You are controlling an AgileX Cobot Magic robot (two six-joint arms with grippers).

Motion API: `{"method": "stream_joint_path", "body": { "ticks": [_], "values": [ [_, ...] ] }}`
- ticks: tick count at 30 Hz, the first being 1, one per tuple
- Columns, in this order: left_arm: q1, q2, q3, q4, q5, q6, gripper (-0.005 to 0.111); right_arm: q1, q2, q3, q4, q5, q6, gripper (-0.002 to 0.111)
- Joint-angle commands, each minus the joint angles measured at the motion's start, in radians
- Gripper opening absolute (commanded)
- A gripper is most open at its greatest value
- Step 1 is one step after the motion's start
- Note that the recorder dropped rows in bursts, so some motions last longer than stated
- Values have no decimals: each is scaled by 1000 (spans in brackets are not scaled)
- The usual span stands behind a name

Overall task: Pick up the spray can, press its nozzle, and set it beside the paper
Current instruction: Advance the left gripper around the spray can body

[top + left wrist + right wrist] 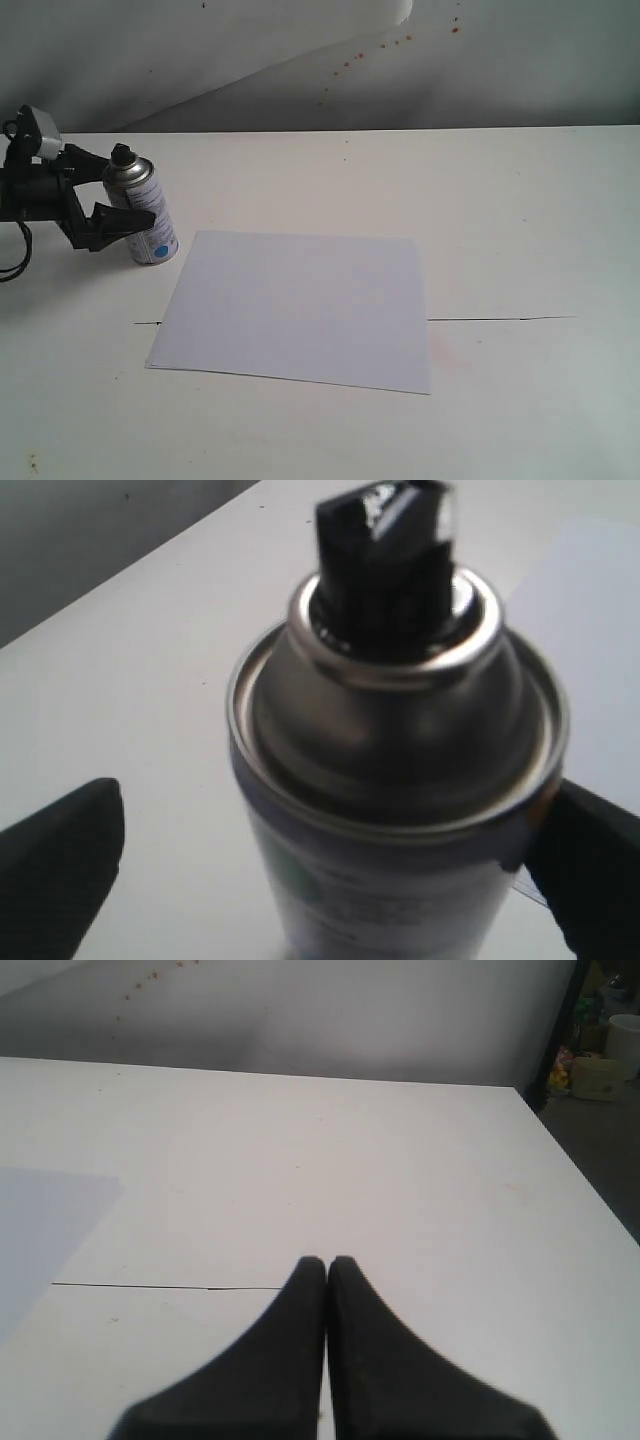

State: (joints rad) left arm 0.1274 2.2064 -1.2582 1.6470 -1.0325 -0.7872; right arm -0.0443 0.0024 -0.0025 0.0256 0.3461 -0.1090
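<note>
The silver spray can (pixel 145 215) stands upright on the table, just off the far left corner of the white paper (pixel 300 305). Its black nozzle (pixel 122 155) tops the shiny dome. My left gripper (pixel 128 192) is open around the can's upper body. In the left wrist view the can (pixel 390 770) and nozzle (pixel 385 560) fill the frame; one finger (pixel 590 870) touches the can's side, and the other finger (pixel 55 865) stands well apart from it. My right gripper (pixel 327 1265) is shut and empty over bare table, out of the exterior view.
A thin dark seam (pixel 500 319) runs across the white table (pixel 520 220). The paper's edge (pixel 40 1230) shows in the right wrist view. Beyond the table's side edge stands clutter (pixel 600 1060). A grey wall (pixel 500 70) rises behind the table.
</note>
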Motion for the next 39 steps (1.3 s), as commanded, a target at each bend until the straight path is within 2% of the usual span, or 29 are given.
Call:
{"method": "stream_joint_path", "body": {
  "ticks": [1, 11, 19, 27, 39],
  "values": [
    [2, 57, -62, 12, -65, 3, 101, -3, -2, 2, -6, -6, -2, 0],
    [2, 166, -139, 37, -144, -1, 101, -3, -2, 2, -6, -6, -2, 0],
    [2, 193, -141, 28, -149, 35, 101, -3, -2, 2, -6, -6, -2, 0],
    [2, 212, -143, -49, -189, 86, 101, -3, -2, 2, -6, -6, -2, 0],
    [2, 213, -143, -65, -189, 86, 101, -3, -2, 2, -6, -6, -2, 0]
  ]
}}
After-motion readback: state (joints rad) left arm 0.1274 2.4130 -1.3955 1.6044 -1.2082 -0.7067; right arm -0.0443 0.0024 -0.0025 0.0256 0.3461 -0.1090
